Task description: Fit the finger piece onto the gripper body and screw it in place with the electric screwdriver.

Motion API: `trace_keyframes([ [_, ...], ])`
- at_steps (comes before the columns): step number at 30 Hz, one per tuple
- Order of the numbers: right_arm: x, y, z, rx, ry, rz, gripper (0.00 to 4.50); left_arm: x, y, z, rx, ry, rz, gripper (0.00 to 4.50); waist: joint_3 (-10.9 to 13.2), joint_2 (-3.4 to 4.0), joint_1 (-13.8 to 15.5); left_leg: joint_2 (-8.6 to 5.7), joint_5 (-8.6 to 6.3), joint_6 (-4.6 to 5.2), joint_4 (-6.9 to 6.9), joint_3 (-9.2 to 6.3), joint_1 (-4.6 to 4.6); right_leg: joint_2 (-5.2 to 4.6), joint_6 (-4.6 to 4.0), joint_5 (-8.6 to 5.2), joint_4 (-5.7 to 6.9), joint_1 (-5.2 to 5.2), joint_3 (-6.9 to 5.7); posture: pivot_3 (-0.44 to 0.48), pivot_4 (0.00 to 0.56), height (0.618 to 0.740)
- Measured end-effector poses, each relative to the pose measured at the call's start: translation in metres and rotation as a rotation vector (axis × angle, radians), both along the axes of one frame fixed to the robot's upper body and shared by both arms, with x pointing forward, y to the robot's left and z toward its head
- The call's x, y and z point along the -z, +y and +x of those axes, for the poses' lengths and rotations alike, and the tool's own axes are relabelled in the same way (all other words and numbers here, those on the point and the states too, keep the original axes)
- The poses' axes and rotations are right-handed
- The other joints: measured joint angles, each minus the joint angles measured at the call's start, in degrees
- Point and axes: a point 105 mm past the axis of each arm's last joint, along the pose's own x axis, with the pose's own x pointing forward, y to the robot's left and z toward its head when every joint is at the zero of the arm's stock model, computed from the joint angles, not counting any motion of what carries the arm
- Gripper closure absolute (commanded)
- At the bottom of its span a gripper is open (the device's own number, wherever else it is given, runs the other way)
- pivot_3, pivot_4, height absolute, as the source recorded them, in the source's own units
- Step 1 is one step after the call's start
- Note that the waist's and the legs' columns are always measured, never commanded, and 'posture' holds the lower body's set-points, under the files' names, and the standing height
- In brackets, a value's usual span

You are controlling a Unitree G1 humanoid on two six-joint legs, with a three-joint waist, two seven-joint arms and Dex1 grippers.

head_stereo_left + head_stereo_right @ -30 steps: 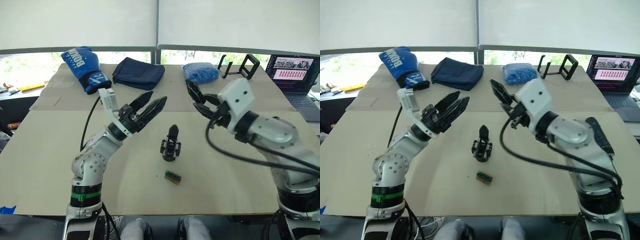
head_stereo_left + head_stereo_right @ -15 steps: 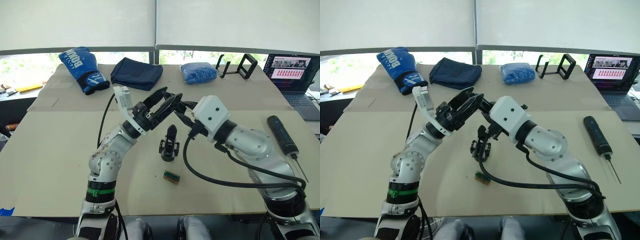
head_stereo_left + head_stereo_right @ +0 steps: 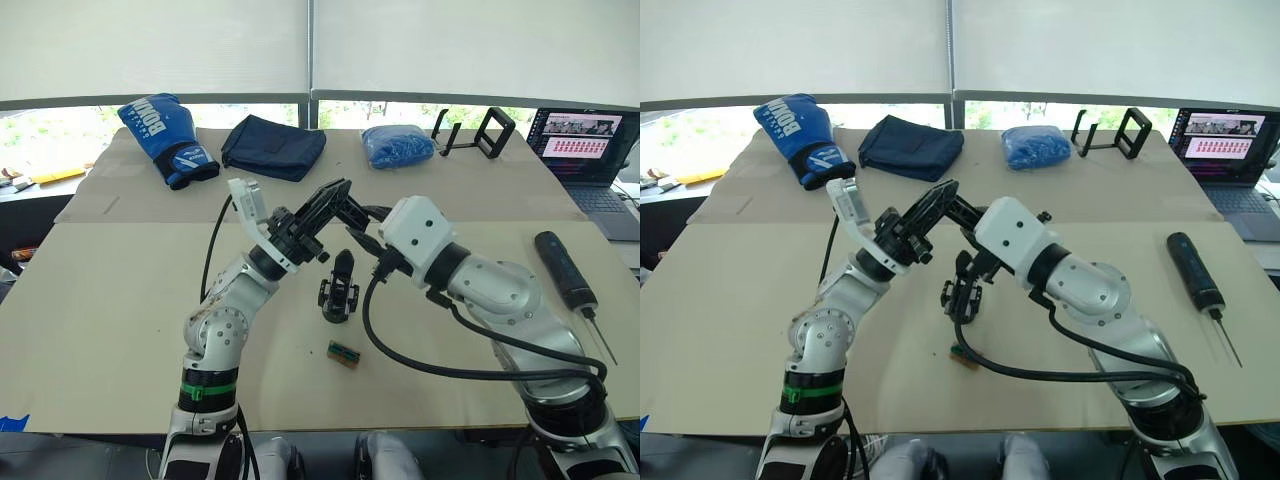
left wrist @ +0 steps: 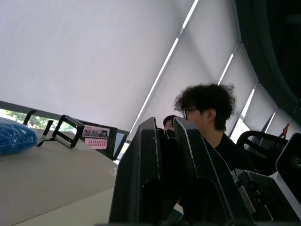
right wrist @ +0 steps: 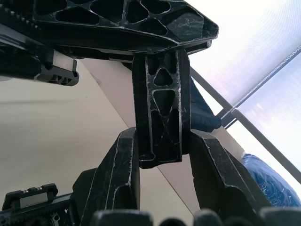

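The finger piece, a black latticed strip, is held in the air above the middle of the surface, pinched from both sides by the right gripper, whose two black fingers press against its edges. Its upper end runs up to the left gripper, whose fingers stand close together with the dark piece between them. The two grippers meet tip to tip there, the left arm reaching in from the near-left and the right arm from the near-right.

Just below and slightly nearer the front edge stands the gripper body, upright on its round base with its pointed black finger up, touched by neither gripper. A small green-and-brown block lies nearer still to the front edge.

The electric screwdriver lies flat near the right edge, well apart from the arms, with its thin bit toward the front.

Along the far edge sit a blue boxing glove, a folded dark cloth, a blue bag and a black stand; an open laptop occupies the far-right corner. A person with dark curly hair appears in the left wrist view.
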Motion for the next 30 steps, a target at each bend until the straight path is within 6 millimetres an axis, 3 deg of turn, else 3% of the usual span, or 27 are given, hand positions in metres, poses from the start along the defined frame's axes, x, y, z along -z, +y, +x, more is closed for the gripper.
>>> trace_keyframes([
  [2, 0.0, -0.001, -0.001, 0.003, 0.001, 0.001, 3.4, -0.001, -0.001, 0.0, 0.001, 0.01, -0.02, 4.48, 0.0, 0.0, 0.1, 0.0, 0.0, 0.0, 0.0, -0.01, -0.01, -0.01, 0.0, 0.0, -0.01, 0.0, 0.0, 0.0, 0.15, 0.74],
  [3, -0.001, -0.002, -0.001, 0.008, 0.003, 0.007, 2.31, -0.001, -0.002, 0.0, 0.002, 0.014, -0.027, 4.48, 0.0, 0.0, 0.1, 0.0, 0.0, 0.0, 0.0, -0.01, -0.01, -0.01, -0.01, 0.01, -0.01, 0.0, 0.0, 0.0, 0.15, 0.74],
  [10, -0.012, -0.024, 0.001, -0.003, 0.018, 0.021, 0.06, -0.012, 0.016, 0.007, -0.034, 0.018, -0.092, 4.5, 0.0, -0.02, 0.1, 0.0, 0.0, 0.01, 0.01, -0.02, -0.01, 0.0, -0.04, 0.03, -0.02, 0.01, 0.0, 0.0, 0.15, 0.74],
  [15, -0.029, -0.076, 0.016, 0.058, 0.051, -0.01, 0.06, -0.016, 0.036, 0.006, 0.056, 0.02, -0.027, 4.5, 0.0, -0.04, 0.0, 0.0, 0.0, 0.03, -0.01, -0.02, 0.01, 0.01, -0.04, 0.02, -0.04, 0.02, 0.0, 0.0, 0.15, 0.74],
  [17, -0.036, -0.082, 0.015, 0.012, 0.096, 0.043, 0.06, -0.013, 0.039, 0.005, 0.117, 0.052, 0.021, 4.5, 0.0, -0.05, -0.1, 0.06, 0.0, 0.02, -0.02, -0.03, 0.04, 0.08, -0.04, 0.02, -0.03, 0.02, 0.0, 0.0, 0.15, 0.74],
  [21, -0.045, -0.073, 0.003, -0.179, 0.285, 0.259, 0.06, -0.003, 0.04, 0.001, 0.232, 0.121, 0.149, 4.5, 0.1, -0.08, -0.2, 0.09, 0.03, -0.02, -0.09, -0.03, 0.1, 0.12, -0.18, 0.1, 0.0, 0.04, 0.04, 0.0, 0.15, 0.74],
  [24, -0.031, -0.06, -0.015, -0.32, 0.491, 0.27, 0.06, 0.0, 0.039, -0.005, 0.3, 0.129, 0.223, 4.5, 0.1, -0.08, 0.0, 0.06, 0.02, -0.02, -0.13, -0.04, 0.07, 0.08, -0.2, 0.11, -0.06, 0.03, 0.04, 0.0, 0.15, 0.74],
  [30, 0.0, -0.039, -0.045, -0.43, 0.922, 0.178, 0.06, 0.004, 0.029, -0.026, 0.514, 0.145, 0.379, 4.5, 0.1, -0.1, 0.0, 0.0, 0.0, 0.01, -0.12, -0.04, 0.08, -0.03, -0.23, 0.13, -0.03, 0.01, 0.07, 0.0, 0.15, 0.74],
])
